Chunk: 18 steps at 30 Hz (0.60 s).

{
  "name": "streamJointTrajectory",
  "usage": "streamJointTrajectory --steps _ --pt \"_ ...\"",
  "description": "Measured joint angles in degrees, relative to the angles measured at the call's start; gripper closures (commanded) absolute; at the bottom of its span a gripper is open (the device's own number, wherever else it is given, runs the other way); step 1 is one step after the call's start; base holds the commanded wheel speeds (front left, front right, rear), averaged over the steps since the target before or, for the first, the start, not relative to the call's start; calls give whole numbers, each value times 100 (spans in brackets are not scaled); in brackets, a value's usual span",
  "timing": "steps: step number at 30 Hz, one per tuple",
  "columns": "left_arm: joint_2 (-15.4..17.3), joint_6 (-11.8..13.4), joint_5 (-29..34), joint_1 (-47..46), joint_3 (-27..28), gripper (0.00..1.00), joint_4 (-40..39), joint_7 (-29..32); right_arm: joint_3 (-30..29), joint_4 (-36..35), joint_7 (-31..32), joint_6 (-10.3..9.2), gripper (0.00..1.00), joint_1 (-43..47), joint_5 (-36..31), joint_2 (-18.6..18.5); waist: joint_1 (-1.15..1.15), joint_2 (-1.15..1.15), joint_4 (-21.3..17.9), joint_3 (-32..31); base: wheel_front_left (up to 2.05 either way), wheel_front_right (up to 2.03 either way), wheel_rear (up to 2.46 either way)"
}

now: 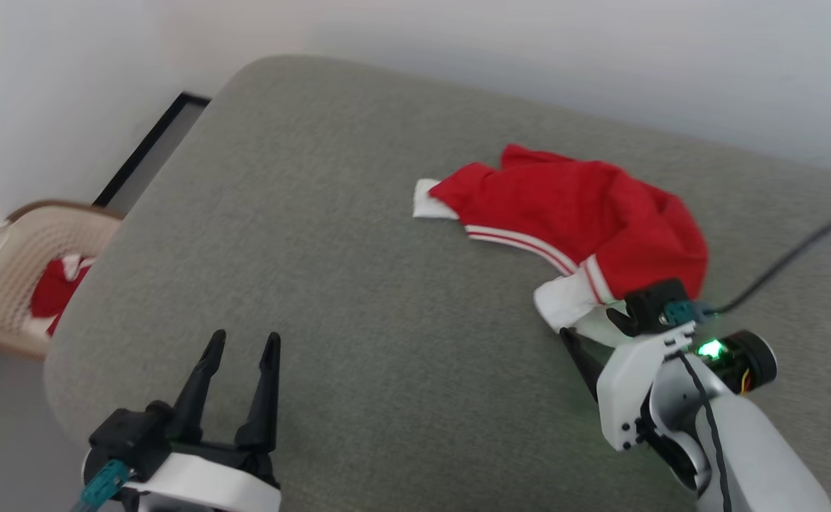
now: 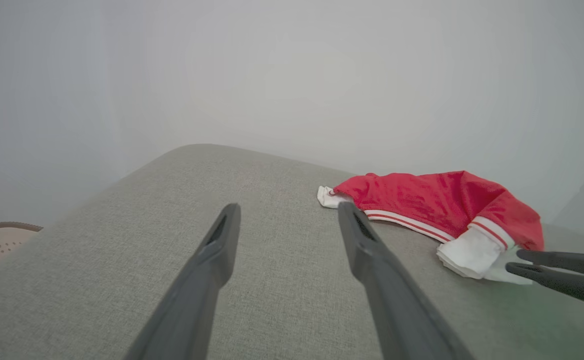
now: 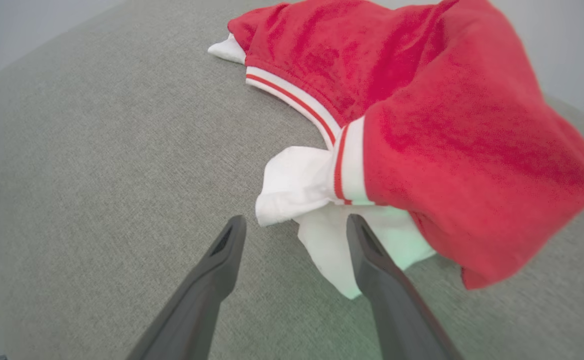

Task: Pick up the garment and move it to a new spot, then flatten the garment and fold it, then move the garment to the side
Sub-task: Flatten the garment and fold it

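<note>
Toward 2 o'clock in your head view, the garment lies crumpled on the grey cushion. Its red body is bunched up, with one white cuff spilling out at its near edge and another white end poking out at its 9 o'clock side. Your right gripper sits low at that near cuff, fingers moderately wide with nothing gripped. In the right wrist view one finger crosses the white cloth, though you cannot tell whether it touches. Your left gripper hangs at 7 o'clock, fingers likewise spread and empty, well apart from the garment over bare cushion. The step in hand looks like the first pick-up. To do it well, I'd judge you should push the right fingers on until the cuff and its striped band sit deep between them. The thin white hem alone would likely slip out as the weight comes on. Press lightly into the cushion so one finger gets under the cloth, close fully, then lift straight up before carrying. Mind the black cable at 3 o'clock, and leave the basket at 9 o'clock alone.
</note>
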Motion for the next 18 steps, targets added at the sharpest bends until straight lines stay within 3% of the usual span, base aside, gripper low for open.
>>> streamJointTrajectory --steps 13,14,15,16,18 --pt "-185 0 -76 -227 -108 0 114 0 -192 743 671 0 0 -738 -501 26 0 0 484 460 0 0 0" --pt "-197 0 -77 -228 -109 0 116 0 -279 812 705 0 7 -773 -594 76 0 0 494 470 0 0 0" --pt "-204 0 -77 -229 -108 0 120 0 -350 854 730 0 60 -801 -671 120 0 0 499 475 0 0 0" --pt "-211 0 -77 -230 -104 0 126 0 -398 886 726 0 100 -823 -737 165 0 0 500 478 0 0 0" --pt "-223 0 -79 -233 -85 0 136 0 -488 969 743 0 100 -877 -846 250 0 0 489 475 0 0 0"
